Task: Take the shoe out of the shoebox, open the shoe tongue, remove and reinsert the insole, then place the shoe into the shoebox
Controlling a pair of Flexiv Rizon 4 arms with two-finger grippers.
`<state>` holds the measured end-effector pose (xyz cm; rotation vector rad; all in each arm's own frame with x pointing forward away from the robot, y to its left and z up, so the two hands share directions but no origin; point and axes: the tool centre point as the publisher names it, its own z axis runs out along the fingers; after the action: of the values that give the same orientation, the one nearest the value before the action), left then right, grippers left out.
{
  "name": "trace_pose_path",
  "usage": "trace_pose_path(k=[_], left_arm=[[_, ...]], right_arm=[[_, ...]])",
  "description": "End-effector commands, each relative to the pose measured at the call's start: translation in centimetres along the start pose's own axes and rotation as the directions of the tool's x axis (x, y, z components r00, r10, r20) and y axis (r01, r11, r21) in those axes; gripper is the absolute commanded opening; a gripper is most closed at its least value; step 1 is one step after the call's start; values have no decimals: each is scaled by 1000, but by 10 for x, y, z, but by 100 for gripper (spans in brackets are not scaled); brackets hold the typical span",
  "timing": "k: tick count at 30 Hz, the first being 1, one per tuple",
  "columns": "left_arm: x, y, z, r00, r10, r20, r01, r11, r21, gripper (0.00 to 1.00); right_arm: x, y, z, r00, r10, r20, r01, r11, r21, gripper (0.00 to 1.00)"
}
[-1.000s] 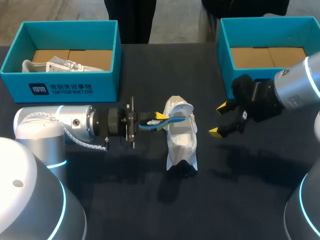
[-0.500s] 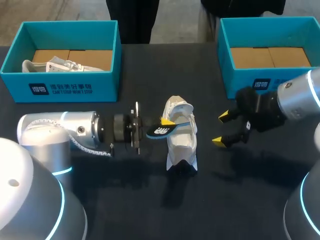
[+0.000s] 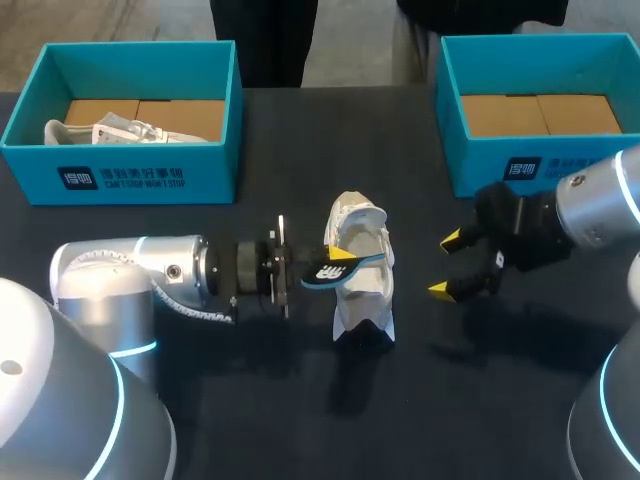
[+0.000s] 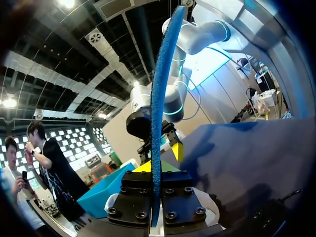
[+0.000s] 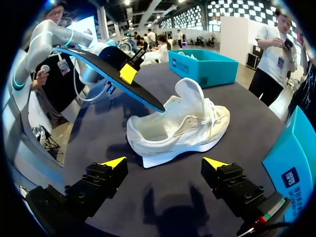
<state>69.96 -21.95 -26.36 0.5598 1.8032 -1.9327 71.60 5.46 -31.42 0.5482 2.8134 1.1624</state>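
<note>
Blue insole clamped in level left hand — tip over shoe, right hand wide.

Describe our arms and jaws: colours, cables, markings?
The left arm and right arm are rounded silver-grey tubes with glowing cyan rings at the joints. The left carries a white coiled cable near its wrist. Wrists and jaw bodies are black, with screw heads; the jaws end in bright yellow tips.

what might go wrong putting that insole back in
The insole juts out free beyond the left gripper, so it may bend or catch on the shoe. The shoe stands unheld on the table, the open right gripper apart from it, so it may slide or tip when pushed.
</note>
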Motion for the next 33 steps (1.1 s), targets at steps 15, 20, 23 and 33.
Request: trace_pose_path(k=[15,20,23,33], left_arm=[[1,3,2,1000,25,-1,-25,1000,-4,0],[-1,5,1,996,85,-15,-85,996,-25,0],[-2,7,2,996,85,-9,-85,996,-15,0],[6,17,12,999,38,-21,-38,999,6,0]], right_arm=[[1,0,1,1000,1,2,-1,1000,1,100],[1,0,1,1000,1,2,-1,1000,1,100],[1,0,1,1000,1,2,-1,1000,1,100],[1,0,1,1000,1,2,-1,1000,1,100]])
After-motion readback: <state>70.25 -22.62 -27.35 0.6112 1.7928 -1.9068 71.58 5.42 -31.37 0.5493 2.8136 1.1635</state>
